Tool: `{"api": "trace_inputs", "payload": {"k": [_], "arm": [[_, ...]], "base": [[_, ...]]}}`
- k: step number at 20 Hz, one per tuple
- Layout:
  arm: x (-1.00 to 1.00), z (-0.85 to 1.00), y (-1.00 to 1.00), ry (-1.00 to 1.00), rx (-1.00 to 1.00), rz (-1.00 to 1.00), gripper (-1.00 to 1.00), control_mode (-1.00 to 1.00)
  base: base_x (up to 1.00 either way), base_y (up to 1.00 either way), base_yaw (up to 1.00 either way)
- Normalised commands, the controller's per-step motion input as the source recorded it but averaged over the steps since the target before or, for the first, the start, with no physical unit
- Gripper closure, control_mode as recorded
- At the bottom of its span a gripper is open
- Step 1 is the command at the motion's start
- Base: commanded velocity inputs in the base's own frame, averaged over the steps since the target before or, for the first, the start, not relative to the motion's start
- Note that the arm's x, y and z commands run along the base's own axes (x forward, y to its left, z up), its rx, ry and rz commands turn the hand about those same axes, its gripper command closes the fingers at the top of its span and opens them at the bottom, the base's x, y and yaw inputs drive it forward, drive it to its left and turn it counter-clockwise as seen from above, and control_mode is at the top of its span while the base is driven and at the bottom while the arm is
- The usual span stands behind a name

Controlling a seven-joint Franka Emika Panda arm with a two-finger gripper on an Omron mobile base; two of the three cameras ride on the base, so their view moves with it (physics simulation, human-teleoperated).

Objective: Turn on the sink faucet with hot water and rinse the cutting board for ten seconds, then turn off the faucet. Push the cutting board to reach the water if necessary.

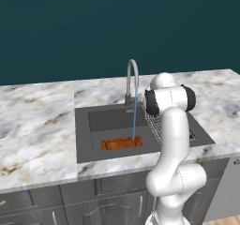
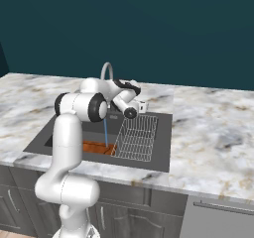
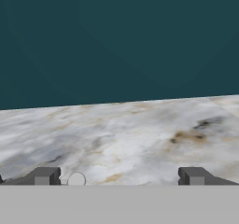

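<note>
The sink faucet (image 1: 132, 77) stands at the back of the sink (image 1: 84, 135), and a thin blue stream of water (image 1: 135, 116) falls from its spout. The stream lands on the right end of the orange-brown cutting board (image 1: 122, 143), which lies flat on the basin floor near the front wall. From the right base view the faucet (image 2: 106, 69), the water (image 2: 105, 132) and the cutting board (image 2: 94, 147) show past my arm. My gripper (image 2: 143, 104) hovers just right of the faucet over the sink's back edge. It is open (image 3: 120, 176), with nothing between its fingertips (image 3: 46, 175).
A wire dish rack (image 2: 136, 138) fills the right part of the basin, partly behind my arm (image 1: 172, 125). Marbled counter (image 3: 140, 134) runs on both sides of the sink, with a dark teal wall (image 3: 116, 41) behind. Cabinet fronts (image 1: 70, 205) sit below.
</note>
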Motion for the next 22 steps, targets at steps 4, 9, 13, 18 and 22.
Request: {"api": "trace_inputs", "payload": {"k": [4,9,13,18,22], "arm": [[0.0,0.0,0.0,0.0,0.0,0.0,-1.0,-1.0],[0.0,0.0,0.0,0.0,0.0,0.0,-1.0,-1.0],[0.0,0.0,0.0,0.0,0.0,0.0,-1.0,-1.0],[0.0,0.0,0.0,0.0,0.0,0.0,-1.0,-1.0],[0.0,0.0,0.0,0.0,0.0,0.0,-1.0,-1.0]], "base": [[0.0,0.0,0.0],[0.0,0.0,0.0],[0.0,0.0,0.0],[0.0,0.0,0.0],[0.0,0.0,0.0]]}}
